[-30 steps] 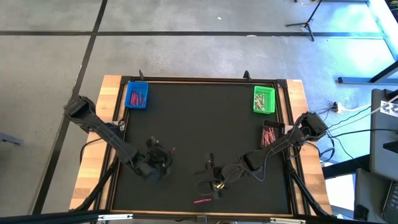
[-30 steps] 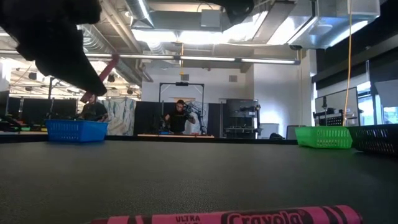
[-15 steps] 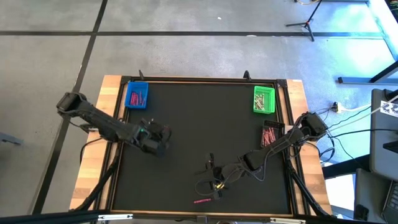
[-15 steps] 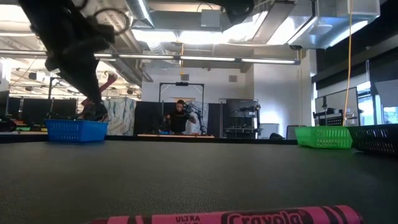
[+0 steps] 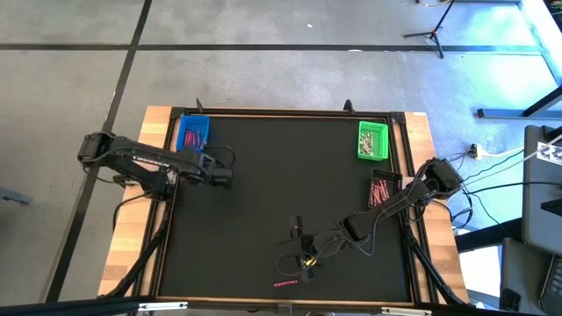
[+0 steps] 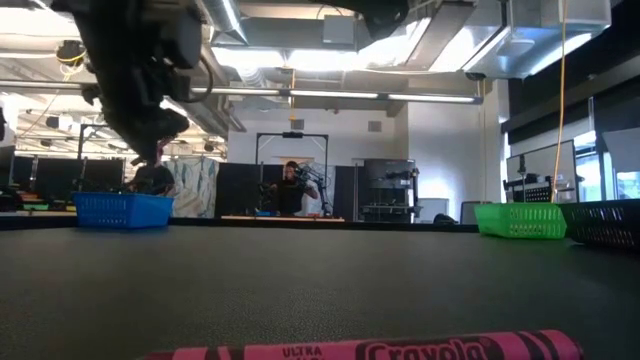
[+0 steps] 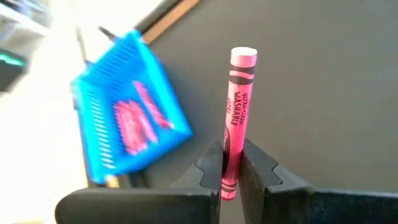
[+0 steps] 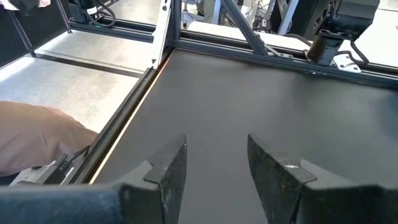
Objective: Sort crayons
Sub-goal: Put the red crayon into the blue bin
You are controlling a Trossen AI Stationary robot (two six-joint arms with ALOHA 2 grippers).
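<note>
A pink-magenta paper-wrapped crayon (image 7: pixel 237 118) stands clamped between the two dark fingers of the left gripper (image 7: pixel 232 167), its flat tip pointing away from the wrist and its lower end pinched between the pads. In the high view the left gripper (image 5: pixel 219 172) hangs over the black table mat (image 5: pixel 290 175) near the mat's far left corner, just beside the blue plastic mesh tray (image 5: pixel 193 133). That blue tray (image 7: pixel 127 109) already holds a small heap of pink-red crayons (image 7: pixel 140 121). In the low view it (image 6: pixel 122 209) sits at the far left of the mat, with the left arm dark above it.

A second pink crayon with printed black lettering (image 6: pixel 370 348) lies flat on the mat at its near edge; from above it (image 5: pixel 286 283) shows as a short pink stroke just in front of the right gripper (image 5: pixel 296 246).

The right gripper (image 8: pixel 214 171) rests low near the middle of the mat's near side, its fingers parted and holding nothing.

A green plastic mesh tray (image 5: pixel 373 140) sits at the far right corner, and a dark tray of pink-red crayons (image 5: pixel 383 188) lies along the right edge nearer the right arm's base. The mat lies within a light wooden table frame (image 5: pixel 149 167).

In the room beyond the table a person (image 6: pixel 291 188) stands at a distant bench.
</note>
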